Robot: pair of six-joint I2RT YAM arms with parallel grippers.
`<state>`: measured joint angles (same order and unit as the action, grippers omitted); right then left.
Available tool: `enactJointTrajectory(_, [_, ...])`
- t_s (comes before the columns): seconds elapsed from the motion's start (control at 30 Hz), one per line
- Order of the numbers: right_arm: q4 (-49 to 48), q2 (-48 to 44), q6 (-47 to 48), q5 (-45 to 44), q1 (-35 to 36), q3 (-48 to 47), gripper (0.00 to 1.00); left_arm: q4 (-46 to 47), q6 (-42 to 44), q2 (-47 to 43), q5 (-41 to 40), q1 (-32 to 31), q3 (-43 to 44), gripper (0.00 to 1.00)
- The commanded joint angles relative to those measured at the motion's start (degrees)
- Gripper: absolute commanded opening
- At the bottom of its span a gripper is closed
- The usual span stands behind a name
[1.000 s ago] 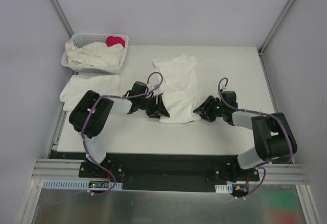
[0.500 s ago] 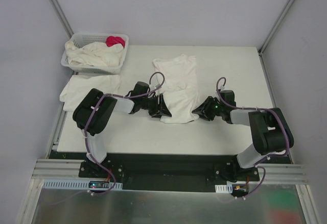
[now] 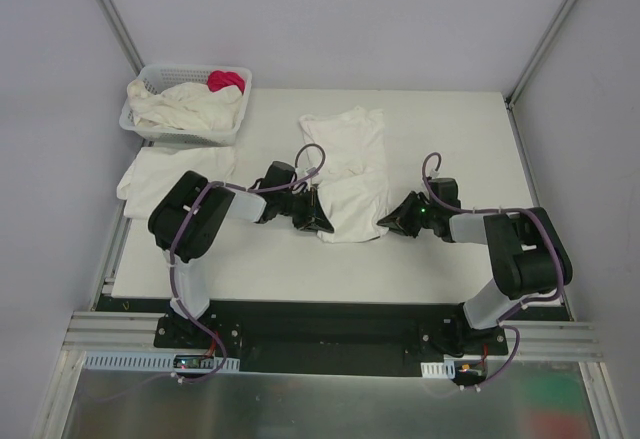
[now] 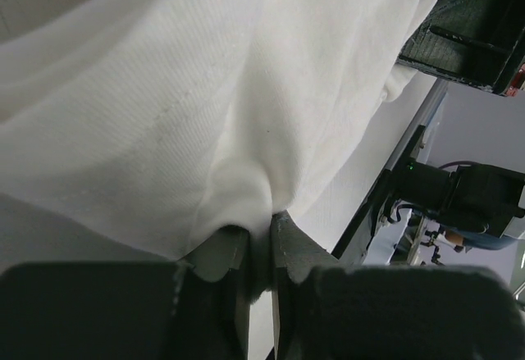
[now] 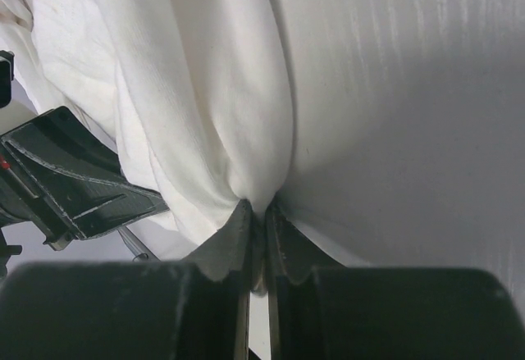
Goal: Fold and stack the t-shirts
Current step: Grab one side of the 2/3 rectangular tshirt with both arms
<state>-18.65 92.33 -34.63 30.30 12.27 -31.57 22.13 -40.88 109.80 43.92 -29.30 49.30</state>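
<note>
While the t-shirt [image 3: 348,159] lies spread before me, my left gripper [image 4: 261,241] pinches its 7 o'clock corner tight. My right gripper [image 5: 257,216] is clamped on the 5 o'clock corner.

Hidden: t-shirt [image 3: 352,184] near corners, under left gripper [image 3: 320,221] and right gripper [image 3: 386,223] | Cut off: t-shirt in both wrist views | Uncountable: shirts [image 3: 185,107] in basket [image 3: 244,87]

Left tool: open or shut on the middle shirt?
Shut on the t-shirt: in the left wrist view the left tool has its fingers pinching a bunched fold of white fabric, with no gap.
</note>
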Motion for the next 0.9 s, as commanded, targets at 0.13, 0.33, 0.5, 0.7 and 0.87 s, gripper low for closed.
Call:
enactJointTrajectory(0.13, [-1.6, -3.6, -0.1, -0.2, 0.6, 3.7, 0.01, -1.5, 1.9, -3.5, -1.6, -1.1, -3.1, 0.04])
enactJointTrajectory(0.33, [-1.8, -10.1, -1.3, -1.1, 1.6, 9.1, 0.01, -2.5, 1.8, -7.9, -2.0, -1.5, -6.7, 0.04])
enactJointTrajectory(0.5, [1.4, -15.8, -1.2, -1.3, 2.1, 10.1, 0.01, -6.5, 2.9, -13.3, -3.8, -2.2, -6.9, 0.04])
enactJointTrajectory(0.7, [6.9, -21.1, 0.4, -3.1, 2.7, 7.4, 0.01, -13.6, 5.5, -16.7, -4.4, -2.3, -2.3, 0.04])
enactJointTrajectory(0.87, [7.8, -20.5, 0.9, -3.6, 2.7, 3.5, 0.01, -18.6, 8.4, -15.5, -4.5, -2.3, 4.6, 0.05])
